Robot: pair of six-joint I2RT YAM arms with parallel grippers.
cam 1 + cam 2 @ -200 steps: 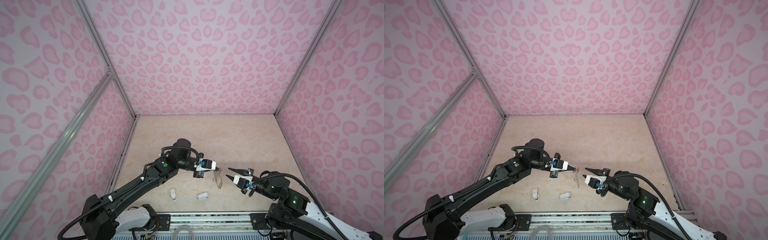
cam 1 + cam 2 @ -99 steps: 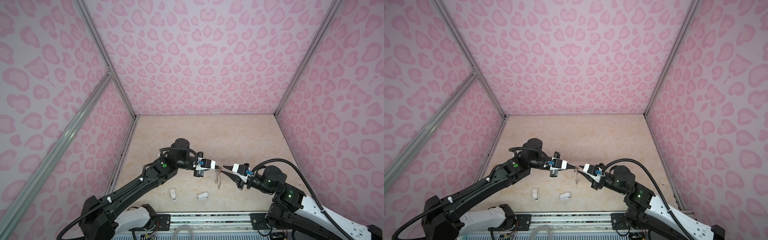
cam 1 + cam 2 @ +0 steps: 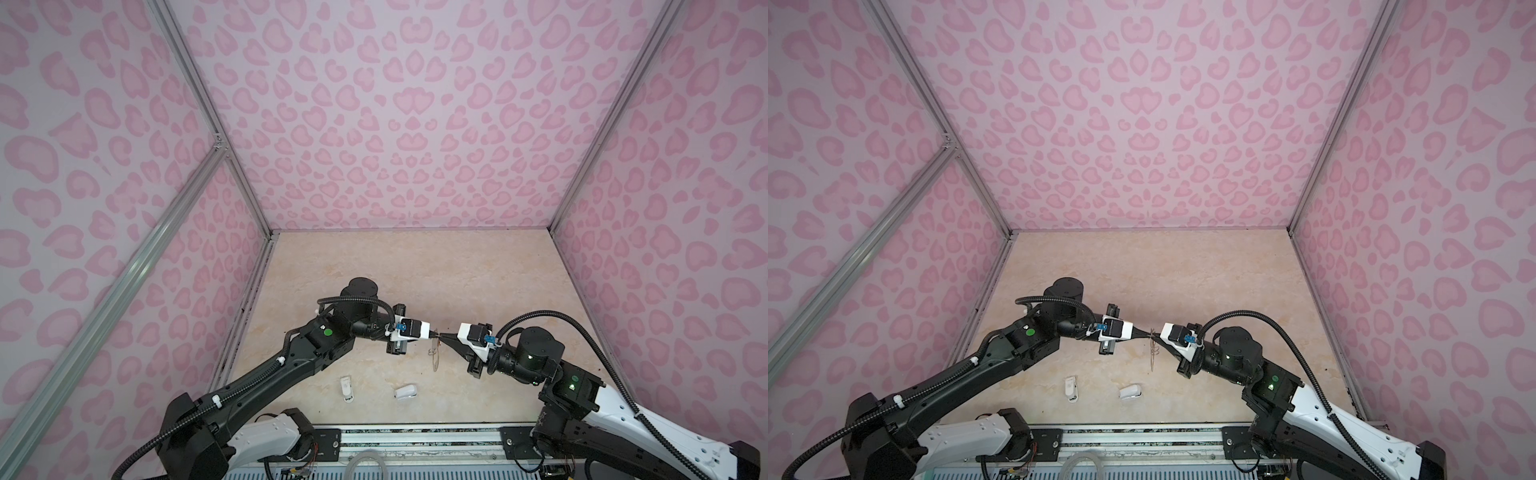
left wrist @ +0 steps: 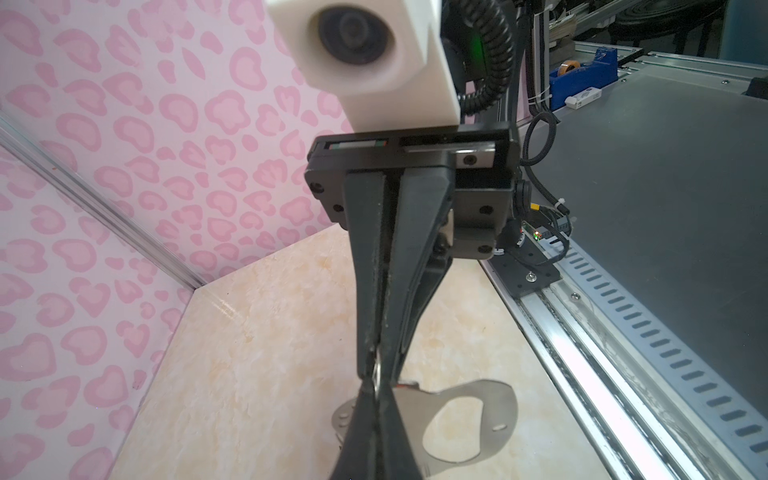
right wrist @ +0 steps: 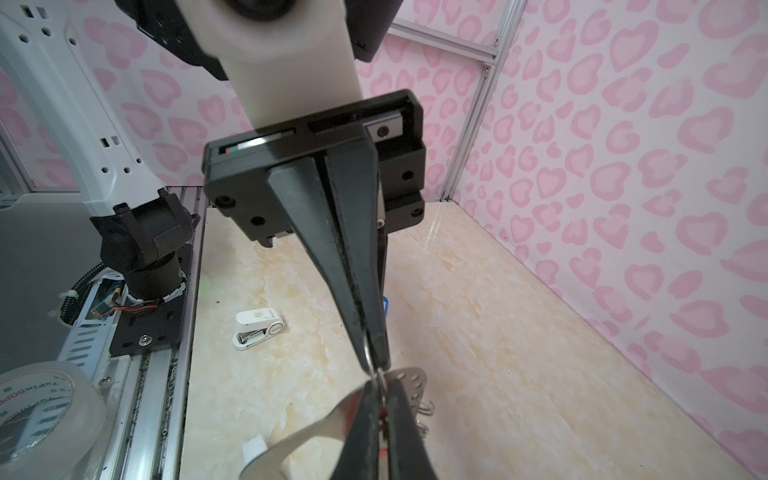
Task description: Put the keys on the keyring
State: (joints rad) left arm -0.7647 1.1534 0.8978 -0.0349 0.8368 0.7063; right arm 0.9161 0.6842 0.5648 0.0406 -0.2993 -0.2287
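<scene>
Pinching from the left, the left gripper has its fingers pressed together on the ring-bearing edge of the keyring. The keyring hangs in the air over the table, edge-on in both top views and clear of the surface. Its plate looks like thin, stiff metal, light enough for a fingertip pinch. It is also smooth and free to swing and twist below the hold, so I judge a grip on the flat face near the straight edge steadier than one on wire.

The small wire ring at the pinch is likely springy and slippery, and calls for a firm nip across the wire. A sliver of orange-red shows there, perhaps one key's tag; the keys themselves I cannot make out.

To the right, the right gripper meets the left one tip to tip. Its fingers are closed on what looks like that same wire ring.
</scene>
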